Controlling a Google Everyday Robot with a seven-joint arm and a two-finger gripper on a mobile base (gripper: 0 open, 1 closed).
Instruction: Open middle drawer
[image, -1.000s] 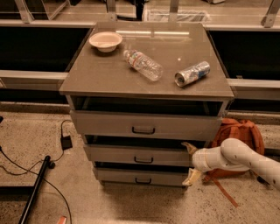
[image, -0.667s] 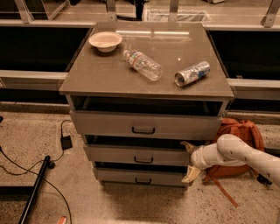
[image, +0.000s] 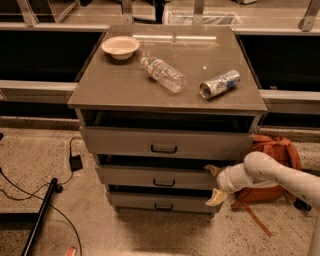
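Now, flat-fronted grey middle drawer (image: 150, 176), gripper (image: 215, 184) splayed at rt edge

One gripper (image: 214, 184), fingers spread, at the right end of the middle drawer (image: 164, 177), one of three. Above it to the left: one bowl (image: 120, 47), one plastic bottle (image: 163, 74), one can (image: 219, 84). Behind it: one orange backpack (image: 274, 150).
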